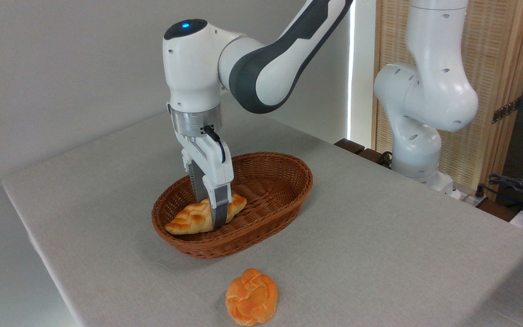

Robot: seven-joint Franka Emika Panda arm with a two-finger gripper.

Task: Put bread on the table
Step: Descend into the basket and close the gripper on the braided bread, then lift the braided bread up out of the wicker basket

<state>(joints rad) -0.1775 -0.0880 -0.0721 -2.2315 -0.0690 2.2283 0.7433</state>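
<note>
On the tabletop, fixed camera view, one view only.

Tabletop (379,254): large flat surface under light grey cloth, running from the near edge back to the wall.
Basket (288,190): brown oval wicker, near the middle of the tabletop, long axis running from near left to far right.
Bread (189,218): long braided loaf with pointed ends, pale golden with toasted patches; lies inside the basket at its near-left end, left tip against the basket wall, right tip pointing toward the basket's centre.
Tool (214,213): reaches straight down into the basket over the loaf's middle. Near finger (219,206) crosses the front of the loaf; the other finger sits behind it. The fingers straddle the loaf closely but are still wide open, not yet gripping it.
Loaf height: cannot tell whether it rests on the basket floor or is raised slightly.
Bun (251,296): small round orange knotted roll, on the cloth in front of the basket, apart from it, close to the near edge.
Arm (266,72): white and grey, comes in from upper right, wrist vertical, blue light on top of the joint.
Second arm (418,109): white, jointed, separate from the first, at the far right edge of the tabletop.
Background: plain pale wall at left, slatted wooden screen (493,127) behind the second arm, cables (515,186) at far right.
</note>
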